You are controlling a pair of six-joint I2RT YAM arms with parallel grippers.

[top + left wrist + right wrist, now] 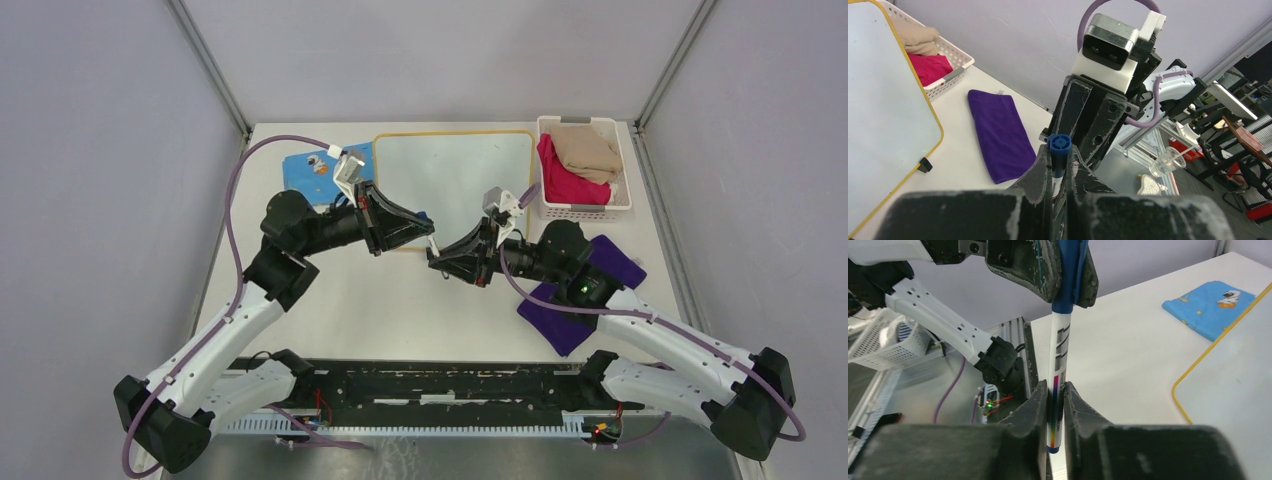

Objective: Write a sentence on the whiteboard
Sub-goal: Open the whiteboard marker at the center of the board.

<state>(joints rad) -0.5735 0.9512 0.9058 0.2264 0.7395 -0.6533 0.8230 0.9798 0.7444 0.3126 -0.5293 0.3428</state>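
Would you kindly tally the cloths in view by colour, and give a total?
Blue patterned cloth: 1
Purple cloth: 1
Magenta cloth: 1
Beige cloth: 1
Total: 4

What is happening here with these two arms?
Both arms hold one marker between them, near the front edge of the whiteboard. The right gripper clamps the barrel, and the left gripper is closed on the blue cap end. The whiteboard is blank: nothing is written yet.
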